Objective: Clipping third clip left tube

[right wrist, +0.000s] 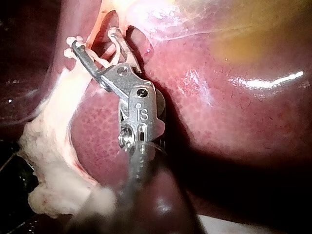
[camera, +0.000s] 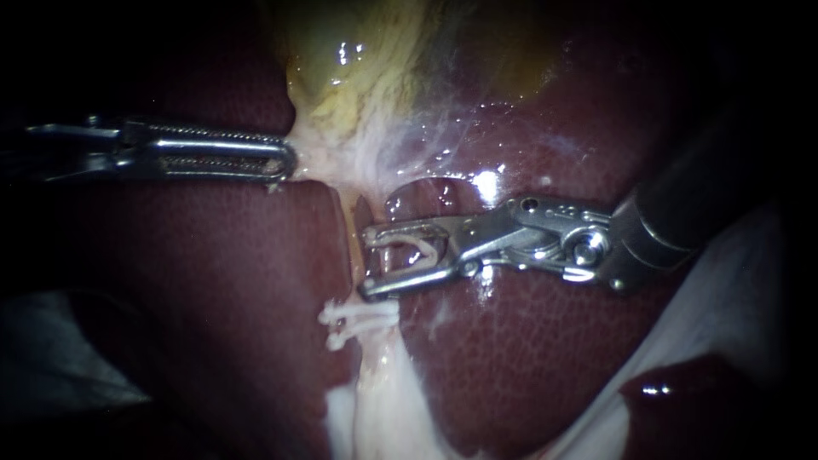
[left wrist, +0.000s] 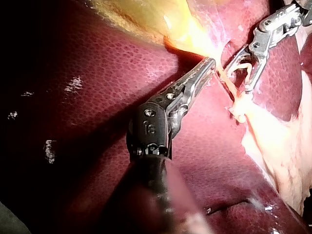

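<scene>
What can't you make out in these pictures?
- Endoscope view: whether the loaded clip in the right instrument straddles the tube. That instrument's jaws overlap the crossing.
- Endoscope view: the shaft of the left instrument, lost in darkness towards the left edge.
- Left wrist view: the placed clips further along the tube, only a pale blur.
- Endoscope view: most of the gallbladder, cut off by the top edge.
</scene>
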`<state>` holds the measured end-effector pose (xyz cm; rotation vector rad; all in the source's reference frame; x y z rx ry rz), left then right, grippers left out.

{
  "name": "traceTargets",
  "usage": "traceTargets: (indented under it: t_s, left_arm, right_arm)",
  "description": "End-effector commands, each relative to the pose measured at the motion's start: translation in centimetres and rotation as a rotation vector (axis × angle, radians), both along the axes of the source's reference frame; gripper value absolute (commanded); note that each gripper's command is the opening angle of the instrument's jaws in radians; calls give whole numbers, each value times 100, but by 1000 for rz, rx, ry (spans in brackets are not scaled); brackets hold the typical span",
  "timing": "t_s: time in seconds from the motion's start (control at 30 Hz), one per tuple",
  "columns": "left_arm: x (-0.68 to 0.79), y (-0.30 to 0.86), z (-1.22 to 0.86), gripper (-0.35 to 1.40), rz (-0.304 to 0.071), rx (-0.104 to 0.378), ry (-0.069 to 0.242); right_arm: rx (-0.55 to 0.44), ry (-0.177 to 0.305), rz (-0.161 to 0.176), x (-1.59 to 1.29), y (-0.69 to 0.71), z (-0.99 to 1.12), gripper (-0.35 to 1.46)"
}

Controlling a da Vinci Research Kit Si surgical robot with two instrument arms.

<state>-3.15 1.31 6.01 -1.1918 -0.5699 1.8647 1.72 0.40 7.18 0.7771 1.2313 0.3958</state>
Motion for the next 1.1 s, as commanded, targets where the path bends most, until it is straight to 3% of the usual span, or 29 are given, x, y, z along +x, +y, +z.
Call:
traceTargets:
  t_s: [0.03,0.13,0.37,1.1]
  left_arm:
    - [0,0,0,-35,0,0,0]
    - [-1,0,0,-35,0,0,0]
    - [-1,0,1,-35,0,0,0]
    - [-1,0,1,-35,0,0,0]
  right_arm:
    - [0,1,-1,0,0,1,50]
    - [3,5,-12,1,1,1,50]
    - [42,85,-33,12,2,2,50]
    - [91,166,14,59,-1,-13,50]
